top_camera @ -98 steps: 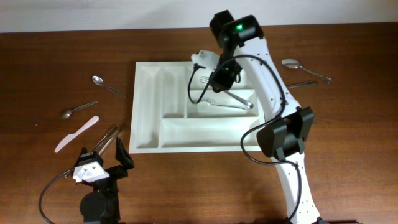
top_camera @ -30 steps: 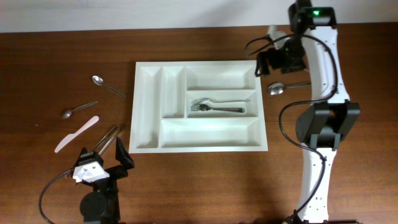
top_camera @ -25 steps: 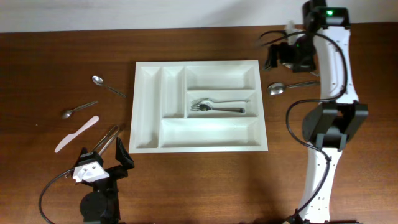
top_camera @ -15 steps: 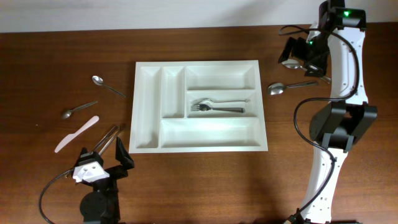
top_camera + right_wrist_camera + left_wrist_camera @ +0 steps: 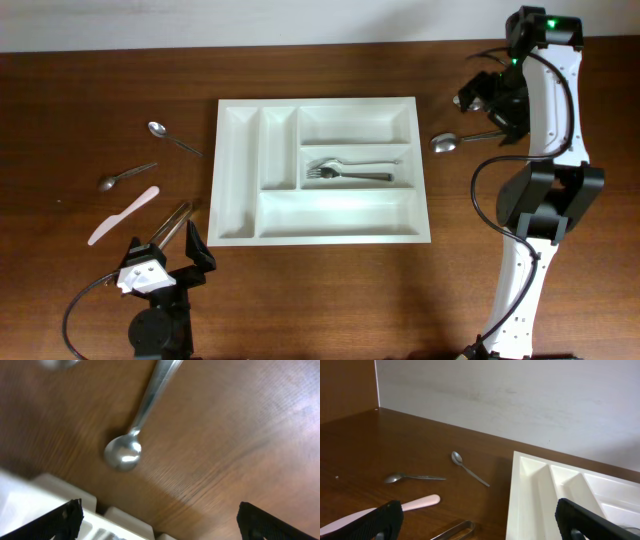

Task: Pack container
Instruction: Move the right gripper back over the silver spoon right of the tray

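Brown tabletop [image 5: 330,300]: we are seeing both pairs of fingers spread wide, empty. A spoon [image 5: 468,138] is lying just ahead of the right gripper [image 5: 488,100]; the tray [image 5: 318,101] is sitting beyond the left gripper [image 5: 165,250], off its right finger. One fork [image 5: 350,172] is lying inside; we are judging the other spoons [image 5: 125,177], knife [image 5: 123,215] and tongs [image 5: 172,222] as not yet packed.
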Robot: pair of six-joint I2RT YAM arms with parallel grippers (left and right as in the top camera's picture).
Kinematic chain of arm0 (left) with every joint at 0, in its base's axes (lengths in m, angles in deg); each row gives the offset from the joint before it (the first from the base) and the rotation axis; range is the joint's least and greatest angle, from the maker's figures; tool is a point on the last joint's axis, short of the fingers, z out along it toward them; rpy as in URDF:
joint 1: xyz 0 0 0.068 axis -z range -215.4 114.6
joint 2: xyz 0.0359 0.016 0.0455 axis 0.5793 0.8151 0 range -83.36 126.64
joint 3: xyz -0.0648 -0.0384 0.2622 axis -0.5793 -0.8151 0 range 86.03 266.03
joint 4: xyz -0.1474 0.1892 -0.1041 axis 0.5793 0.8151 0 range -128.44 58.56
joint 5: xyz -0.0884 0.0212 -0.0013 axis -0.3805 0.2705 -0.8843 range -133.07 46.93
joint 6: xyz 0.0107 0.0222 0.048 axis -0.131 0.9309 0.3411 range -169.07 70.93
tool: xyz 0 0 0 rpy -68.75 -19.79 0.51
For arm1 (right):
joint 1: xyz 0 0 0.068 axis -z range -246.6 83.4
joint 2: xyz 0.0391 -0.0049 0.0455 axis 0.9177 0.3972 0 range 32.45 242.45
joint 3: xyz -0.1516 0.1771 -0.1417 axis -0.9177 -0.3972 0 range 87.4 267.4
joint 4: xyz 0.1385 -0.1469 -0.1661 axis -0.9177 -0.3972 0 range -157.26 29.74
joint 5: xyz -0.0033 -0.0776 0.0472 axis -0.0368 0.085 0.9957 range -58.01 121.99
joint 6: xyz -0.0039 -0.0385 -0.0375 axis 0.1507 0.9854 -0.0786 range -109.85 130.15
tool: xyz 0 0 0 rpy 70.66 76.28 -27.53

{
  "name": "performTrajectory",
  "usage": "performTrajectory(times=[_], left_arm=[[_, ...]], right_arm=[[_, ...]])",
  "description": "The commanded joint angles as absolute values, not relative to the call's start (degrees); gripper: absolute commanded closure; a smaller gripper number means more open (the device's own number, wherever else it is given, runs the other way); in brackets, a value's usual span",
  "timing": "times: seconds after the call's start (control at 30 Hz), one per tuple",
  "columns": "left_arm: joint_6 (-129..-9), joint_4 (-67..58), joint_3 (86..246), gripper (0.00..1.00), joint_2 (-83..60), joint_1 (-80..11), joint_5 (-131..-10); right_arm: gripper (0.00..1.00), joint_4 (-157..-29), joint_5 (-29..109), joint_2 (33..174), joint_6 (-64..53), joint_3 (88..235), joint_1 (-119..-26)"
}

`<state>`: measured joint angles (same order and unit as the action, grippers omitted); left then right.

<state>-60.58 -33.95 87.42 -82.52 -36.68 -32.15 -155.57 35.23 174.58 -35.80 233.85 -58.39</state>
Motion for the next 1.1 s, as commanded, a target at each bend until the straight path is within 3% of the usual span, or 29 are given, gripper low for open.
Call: performTrajectory(times=[0.0, 0.63, 1.07], left_arm=[[-59.86, -34.04, 86.91, 0.01, -83.00, -37.01, -32.80], [-59.86, -34.04, 86.91, 0.01, -83.00, -37.01, -32.80], [-59.86, -34.04, 86.91, 0.01, -83.00, -37.01, -32.80]], right_arm=[[0.01, -155.15, 31.04, 173.42, -51.27, 231.69, -59.44], [0.07, -140.38, 28.70, 173.42, -70.33, 213.85, -64.95], [0.08, -134.72, 28.87, 173.42, -70.25, 213.65, -62.32]])
